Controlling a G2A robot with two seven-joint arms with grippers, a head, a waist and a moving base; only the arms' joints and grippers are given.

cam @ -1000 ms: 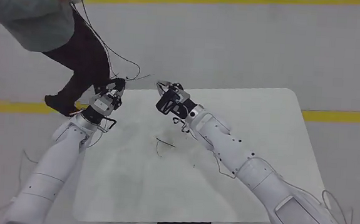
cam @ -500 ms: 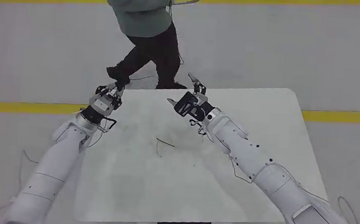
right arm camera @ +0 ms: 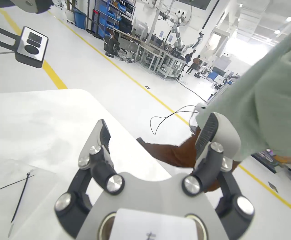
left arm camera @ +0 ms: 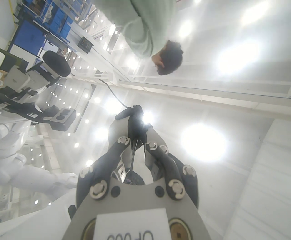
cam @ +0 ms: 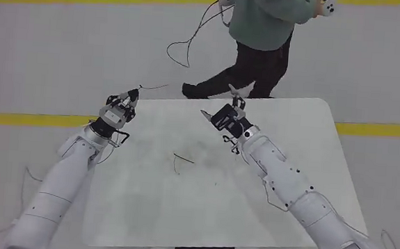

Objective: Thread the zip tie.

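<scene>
Top view: clamping a zip tie [cam: 152, 87] in the closed left hand [cam: 128, 96] over the table's [cam: 309, 153] far left corner, with its tail running along the table's far edge toward the right hand [cam: 219, 103]; holding that hand spread open over the far edge, nearer its middle; leaving spare ties [cam: 178, 161] near the table's middle; probably needing the right hand brought to the tail.

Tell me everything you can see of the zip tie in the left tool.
The zip tie is a thin black strap, plastic by its look, clamped in the shut left tool. One end curves free beyond the tool's tip; the rest runs back between its two sides. It is held by a far corner of the table.
</scene>
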